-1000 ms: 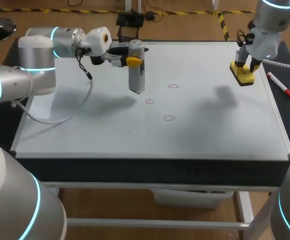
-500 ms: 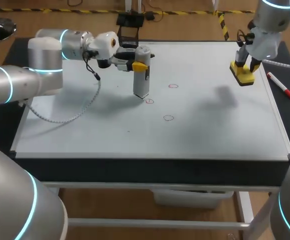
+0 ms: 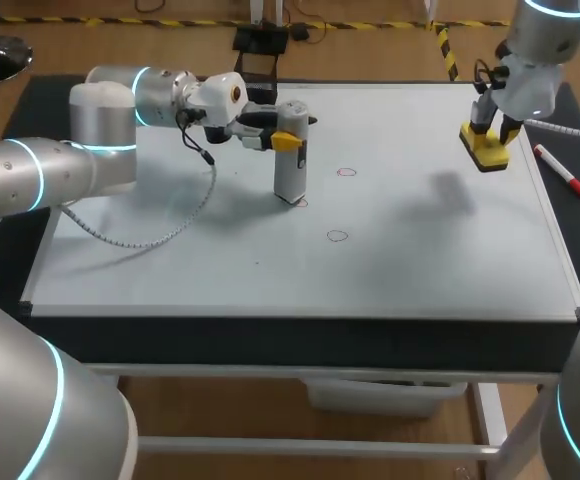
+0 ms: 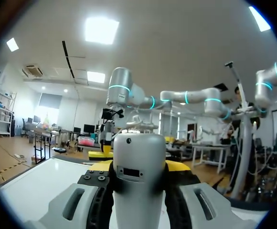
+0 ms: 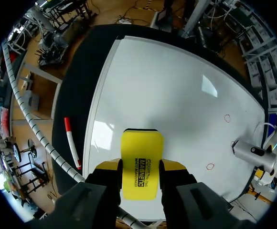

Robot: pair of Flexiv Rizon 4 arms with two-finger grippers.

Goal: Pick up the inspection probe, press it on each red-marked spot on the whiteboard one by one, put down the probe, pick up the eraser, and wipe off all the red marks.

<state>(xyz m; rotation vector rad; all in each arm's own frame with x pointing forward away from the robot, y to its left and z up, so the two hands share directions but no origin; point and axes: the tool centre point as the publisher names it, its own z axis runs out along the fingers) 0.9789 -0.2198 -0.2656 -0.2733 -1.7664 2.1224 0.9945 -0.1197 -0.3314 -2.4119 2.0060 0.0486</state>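
Note:
My left gripper point(image 3: 288, 136) is shut on the grey inspection probe point(image 3: 290, 168), held upright over the whiteboard point(image 3: 420, 260). The probe's lower end meets the board at the middle red mark point(image 3: 301, 204). Two other red circles show, one farther back point(image 3: 346, 172) and one nearer point(image 3: 337, 236). In the left wrist view the probe point(image 4: 139, 162) stands between the yellow fingertips point(image 4: 99, 167). My right gripper point(image 3: 486, 138) hangs above the board's far right corner, shut on the yellow eraser point(image 3: 486, 150). The right wrist view has the eraser point(image 5: 142, 164) between its fingers, with the probe point(image 5: 251, 152) off to the right.
A red marker pen point(image 3: 562, 182) lies on the dark surface just off the whiteboard's right edge, also seen beside the eraser point(image 5: 71, 143) in the right wrist view. A cable point(image 3: 170, 225) hangs from my left wrist over the board's left part.
My left arm carried the probe rightward and down, from left of the marks onto the middle red mark. The right arm and eraser stayed still.

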